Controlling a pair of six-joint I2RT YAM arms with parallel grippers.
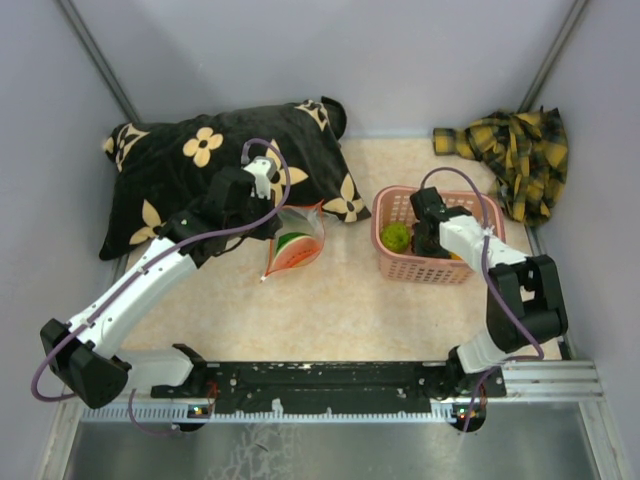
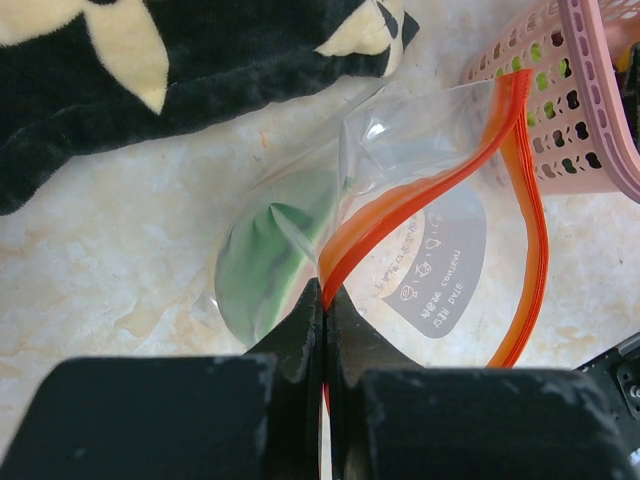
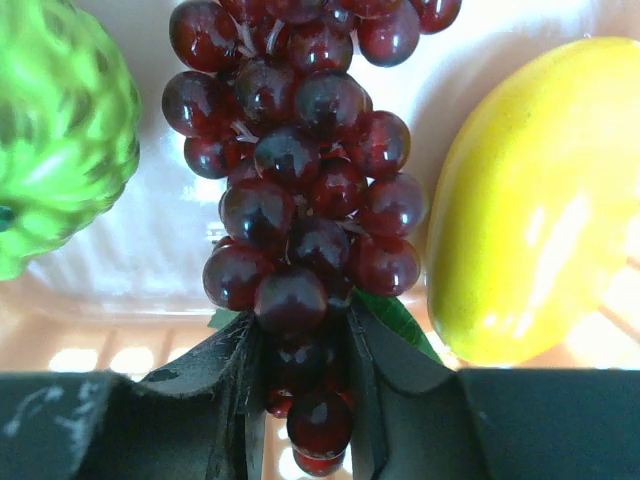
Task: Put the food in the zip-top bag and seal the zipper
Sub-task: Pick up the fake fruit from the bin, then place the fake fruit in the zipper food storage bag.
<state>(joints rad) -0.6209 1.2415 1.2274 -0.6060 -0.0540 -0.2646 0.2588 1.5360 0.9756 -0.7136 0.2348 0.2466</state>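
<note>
The clear zip-top bag [image 1: 297, 243] lies on the table by the pillow, with a watermelon slice [image 2: 260, 265] inside. My left gripper [image 2: 327, 300] is shut on its red-orange zipper strip [image 2: 420, 195], holding the mouth open; it shows in the top view [image 1: 275, 205]. My right gripper [image 3: 300, 350] is down in the pink basket [image 1: 385, 215], shut on a bunch of dark red grapes [image 3: 300, 190]. A yellow mango-like piece [image 3: 540, 200] lies to its right and a bumpy green ball [image 3: 60, 130] to its left. The slider is not visible.
A black pillow with cream flowers [image 1: 200, 170] lies at the back left, touching the bag. A yellow plaid cloth [image 1: 515, 150] is bunched at the back right behind the basket. The basket's wall [image 2: 590, 130] is close to the bag's mouth.
</note>
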